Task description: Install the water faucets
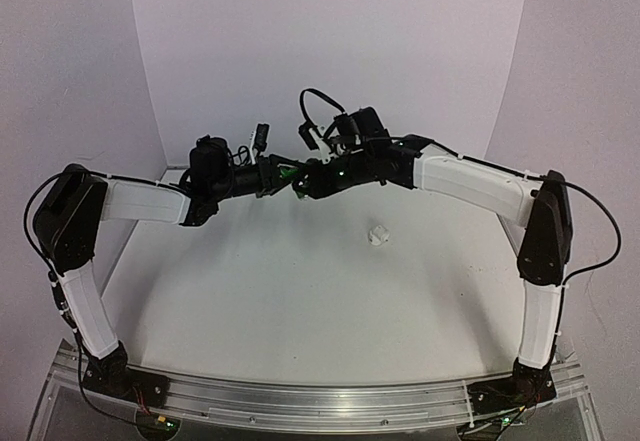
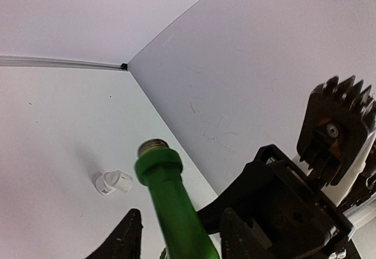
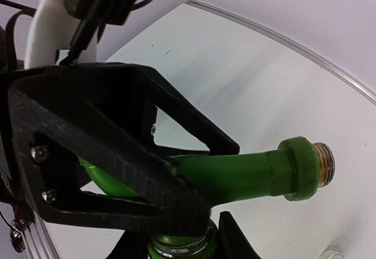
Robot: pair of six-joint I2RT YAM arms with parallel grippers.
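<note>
Between your two pincers, up off the table [image 1: 300,311], sits the green tap [image 1: 290,173]. It is smooth glossy plastic: a tube swelling to a thick collar, with a brass-coloured threaded stub at the tip.

Its long axis runs straight out from the left pincer [image 2: 182,238], threaded end farthest from it, and crosswise to the right pincer [image 3: 179,244].

Your right pincer pinches the tap at a second ringed collar. The left pincer's fingers [image 2: 130,238] flank the stem. A gap shows on one side, so you cannot tell whether it grips.

White fitting [image 2: 113,182]: a stubby ribbed cylinder, on its side on the table, below and well apart from both pincers.
</note>
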